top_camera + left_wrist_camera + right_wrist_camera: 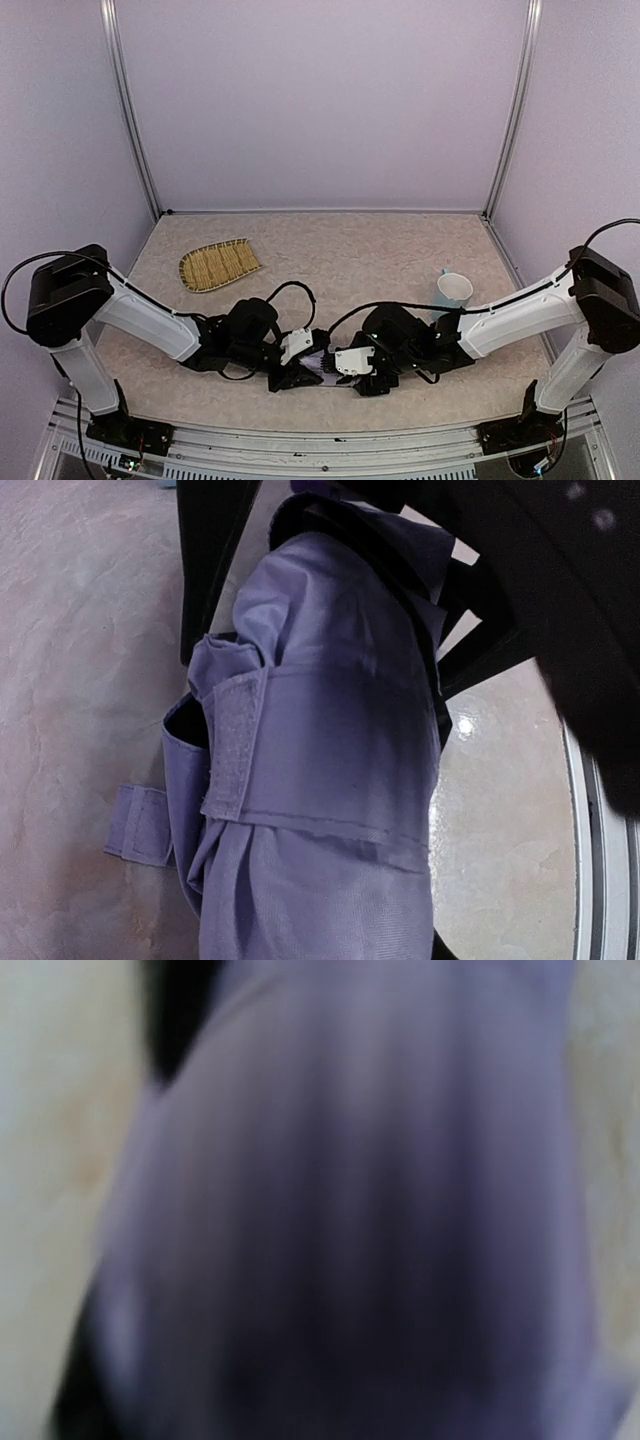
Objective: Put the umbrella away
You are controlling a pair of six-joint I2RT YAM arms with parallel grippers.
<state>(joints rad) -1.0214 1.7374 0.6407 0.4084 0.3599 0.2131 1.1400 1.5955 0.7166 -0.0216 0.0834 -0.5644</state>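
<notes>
Folded pale lilac fabric umbrella is lying low at bottom centre of the top view, between the two arm tips, on or just above the speckled beige table, can't tell which. Left gripper is sitting partly closed around the bundle: in the left wrist view its black fingers are flanking the cloth on both sides, so I'm reading that as a hold. Right gripper is sitting just beside the other end. Its wrist view is only a blur of lilac cloth with table at both sides, just a black finger showing at upper left, so I can't tell whether it's open or gripping

Handling, my read: light, soft outside, and the cloth is likely sliding over stiff folded ribs inside, so pinching cloth alone is risking a slip. Lilac velcro wrap strap is running across the bundle at centre-left of the left wrist frame, with a loose strap tab sticking out at lower left. It's looking only partly fastened, so pleats may be springing loose under an off-centre squeeze. Best hold is looking like the strapped midsection, across the full thickness. Shaft and handle aren't showing in any view

Woven straw tray at upper left of the table and light blue cup at right are both sitting well apart from it
</notes>
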